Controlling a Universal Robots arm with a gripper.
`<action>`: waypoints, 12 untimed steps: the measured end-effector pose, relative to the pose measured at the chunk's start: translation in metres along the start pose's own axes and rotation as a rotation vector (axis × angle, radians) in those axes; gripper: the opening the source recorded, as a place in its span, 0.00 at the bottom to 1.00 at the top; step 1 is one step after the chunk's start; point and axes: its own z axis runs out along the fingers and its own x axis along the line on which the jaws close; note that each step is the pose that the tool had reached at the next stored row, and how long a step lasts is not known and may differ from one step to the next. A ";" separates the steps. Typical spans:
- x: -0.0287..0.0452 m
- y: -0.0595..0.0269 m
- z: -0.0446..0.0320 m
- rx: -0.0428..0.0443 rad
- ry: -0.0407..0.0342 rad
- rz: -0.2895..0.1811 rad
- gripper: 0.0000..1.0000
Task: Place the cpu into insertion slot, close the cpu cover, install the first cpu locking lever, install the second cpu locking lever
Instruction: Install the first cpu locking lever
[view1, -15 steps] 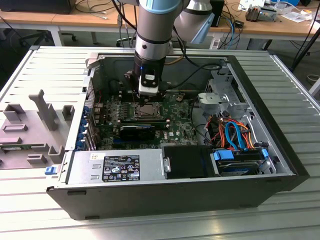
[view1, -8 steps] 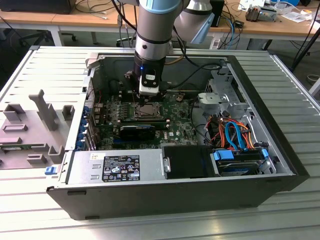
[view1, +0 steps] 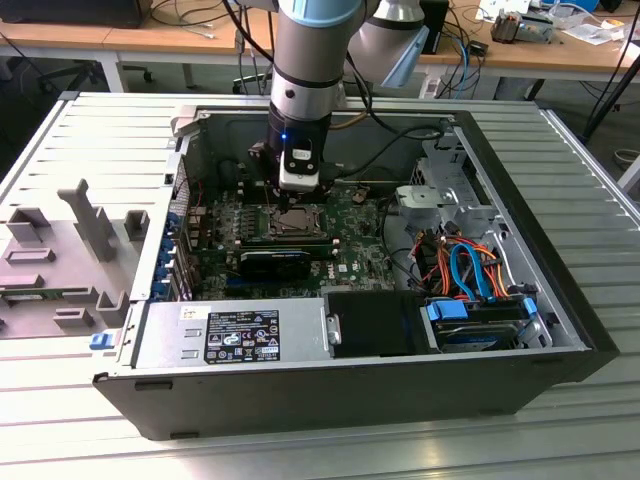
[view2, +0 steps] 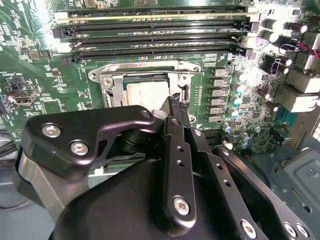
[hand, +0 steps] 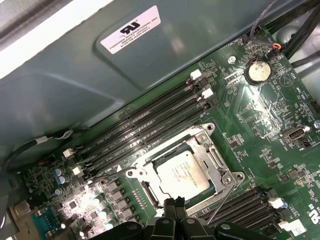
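Nearest to us is the tool (hand: 175, 202). Its two thin tips are pressed together, and we see nothing held between them. The tips hang just over the near edge of the insertion slot (hand: 134, 173).

The cpu (hand: 182, 172) lies flat inside that slot. The cpu cover (hand: 216, 159) looks folded down around it. A thin wire lever (hand: 222, 200) sticks out loose just beside the slot, so we think the lever step is the one in hand.

To do it well, we would push the wire down slowly and slide it under its hook. We would keep the tips off the shiny chip and the tiny parts close by.

Now we count: one cpu, one cover, one slot, and one lever we are sure of. Farther back run four long black memory slots (hand: 145, 127). Then comes one round coin battery (hand: 257, 71), and last the grey case wall (hand: 165, 65).
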 end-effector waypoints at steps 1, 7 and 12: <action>0.0000 0.0000 0.0000 0.0002 -0.0001 -0.002 0.11; 0.0000 0.0000 0.0000 0.0014 -0.0002 -0.012 0.11; 0.0000 0.0000 0.0000 0.0024 -0.0005 -0.022 0.11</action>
